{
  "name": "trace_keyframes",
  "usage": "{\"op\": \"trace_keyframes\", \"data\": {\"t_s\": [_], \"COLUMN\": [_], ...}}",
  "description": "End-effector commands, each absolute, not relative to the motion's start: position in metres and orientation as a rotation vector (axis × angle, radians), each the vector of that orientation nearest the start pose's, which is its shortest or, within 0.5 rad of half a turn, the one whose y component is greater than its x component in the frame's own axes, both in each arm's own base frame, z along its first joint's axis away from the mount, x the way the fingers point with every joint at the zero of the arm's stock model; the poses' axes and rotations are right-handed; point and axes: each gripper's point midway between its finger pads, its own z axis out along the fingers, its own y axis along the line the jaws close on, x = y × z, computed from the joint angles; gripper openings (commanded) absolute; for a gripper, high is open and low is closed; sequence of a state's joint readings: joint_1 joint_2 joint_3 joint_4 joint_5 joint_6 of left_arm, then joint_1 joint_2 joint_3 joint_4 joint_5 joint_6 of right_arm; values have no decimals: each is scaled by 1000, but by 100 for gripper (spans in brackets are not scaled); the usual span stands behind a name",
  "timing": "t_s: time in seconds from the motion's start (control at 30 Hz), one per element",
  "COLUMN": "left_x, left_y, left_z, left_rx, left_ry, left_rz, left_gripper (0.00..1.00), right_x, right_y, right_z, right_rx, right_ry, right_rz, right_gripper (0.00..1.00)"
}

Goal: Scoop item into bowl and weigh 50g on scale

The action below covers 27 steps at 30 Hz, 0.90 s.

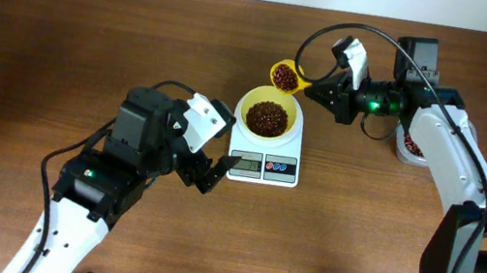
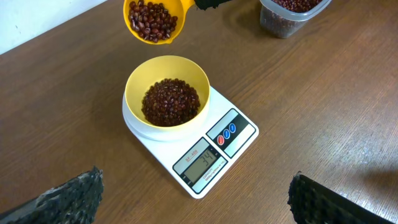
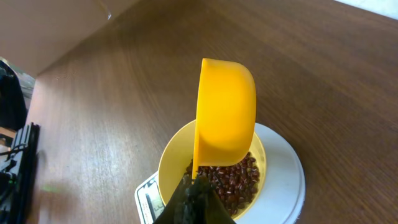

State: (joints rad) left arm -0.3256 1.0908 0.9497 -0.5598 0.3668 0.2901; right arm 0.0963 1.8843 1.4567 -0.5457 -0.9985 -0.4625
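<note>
The left gripper (image 1: 206, 172), spread and empty, sits beside the small white square digital scale (image 1: 263, 166), whose pale yellow round bowl (image 1: 246, 106) holds dark red-brown beans (image 1: 267, 118). Just past the bowl's far rim, the right gripper (image 1: 317, 91) pinches a small yellow bean-filled scoop (image 1: 285, 74), handle pointing right.

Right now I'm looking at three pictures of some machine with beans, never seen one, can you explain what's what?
These are two robot arms at a wooden table. One picture looks down from above; the other two come from a camera on each wrist. A white scale carries a yellow bowl of red-brown beans; a clear container of more beans stands beyond. The right gripper is shut on a yellow scoop full of beans, raised close by the bowl. The left gripper is open and empty, beside the scale.
</note>
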Motion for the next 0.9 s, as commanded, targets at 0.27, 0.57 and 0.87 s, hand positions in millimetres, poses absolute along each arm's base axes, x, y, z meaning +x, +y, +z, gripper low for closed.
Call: {"op": "trace_keyframes", "data": {"t_s": [0.27, 0.57, 0.87], "left_x": [292, 292, 292], "left_y": [-162, -162, -162], "left_z": [219, 219, 219], "left_rx": [848, 848, 848], "left_ry": [2094, 2094, 2094], "left_rz": [-444, -444, -444], "left_gripper": [99, 99, 99], "right_x": [428, 428, 428], "right_y": [191, 191, 191], "right_z": [182, 182, 182], "right_rx": [-1068, -1155, -1176], "right_ry": [1911, 1837, 1817], "right_rz": [987, 928, 913], "right_gripper": [4, 4, 4]}}
